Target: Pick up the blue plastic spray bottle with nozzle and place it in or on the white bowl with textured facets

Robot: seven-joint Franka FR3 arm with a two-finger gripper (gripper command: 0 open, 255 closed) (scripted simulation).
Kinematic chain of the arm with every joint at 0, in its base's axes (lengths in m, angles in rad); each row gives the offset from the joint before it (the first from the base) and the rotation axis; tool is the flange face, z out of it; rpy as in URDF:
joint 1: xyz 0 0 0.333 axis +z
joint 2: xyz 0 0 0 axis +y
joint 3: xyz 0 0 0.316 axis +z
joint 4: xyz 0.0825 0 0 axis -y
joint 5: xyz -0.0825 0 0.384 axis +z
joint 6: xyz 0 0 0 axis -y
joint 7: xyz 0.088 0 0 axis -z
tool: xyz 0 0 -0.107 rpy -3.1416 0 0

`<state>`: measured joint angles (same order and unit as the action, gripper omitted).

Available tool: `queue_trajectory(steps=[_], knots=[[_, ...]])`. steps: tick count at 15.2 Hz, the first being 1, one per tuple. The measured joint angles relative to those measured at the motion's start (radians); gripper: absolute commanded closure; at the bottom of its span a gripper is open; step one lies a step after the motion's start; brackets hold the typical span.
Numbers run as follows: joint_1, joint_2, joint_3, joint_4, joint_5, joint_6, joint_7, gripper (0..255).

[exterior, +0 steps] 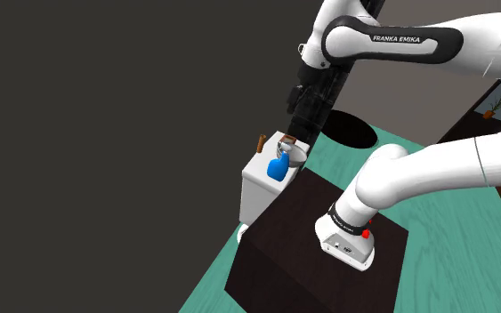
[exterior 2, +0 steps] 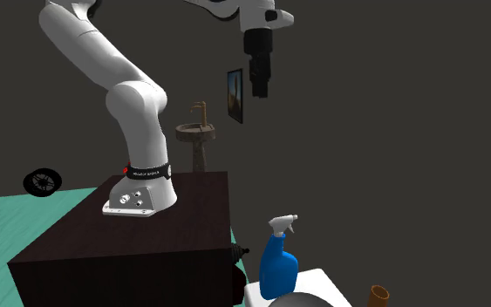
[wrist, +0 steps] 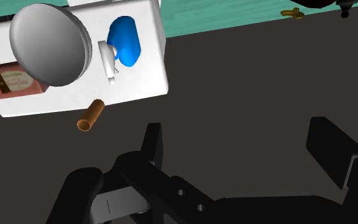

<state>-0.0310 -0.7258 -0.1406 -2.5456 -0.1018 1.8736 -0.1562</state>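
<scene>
Your jaws are spread wide with nothing between them, and they hang high above the small white surface [wrist: 139, 86], well apart from everything on it. In the wrist view they aim past its edge at a dark grey area, so a straight drop from here would likely miss. You need to shift over first.

The blue spray bottle [exterior 2: 278, 266] stands upright on that surface, just beside the pale grey bowl [wrist: 50, 44]. That closeness is your main hazard: a finger coming down on the bowl's side can strike the rim and shove the bowl, or catch the white nozzle head and tip the bottle.

The bottle is tall and narrow. In the shoulder view it sits near the surface's edge, on the side of the dark stand [exterior: 284, 267], so one nudge could send it over. A pinch high on the sloped shoulder may slip; the body looks safer.

A brown cylinder [wrist: 89, 116] and a reddish box [wrist: 12, 81] share the surface farther off, so they worry me less.
</scene>
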Motion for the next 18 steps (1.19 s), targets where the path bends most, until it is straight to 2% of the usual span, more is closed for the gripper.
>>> queue_trajectory(steps=[6,12,15,18], knots=[[-0.037,0.099,-0.091,-0.110,-0.052,0.204,-0.081,0],[-0.057,0.279,-0.187,-0.150,-0.080,0.419,-0.169,0],[-0.060,0.393,-0.241,-0.149,-0.074,0.531,-0.227,0],[-0.050,0.510,-0.286,-0.134,-0.040,0.628,-0.292,0]])
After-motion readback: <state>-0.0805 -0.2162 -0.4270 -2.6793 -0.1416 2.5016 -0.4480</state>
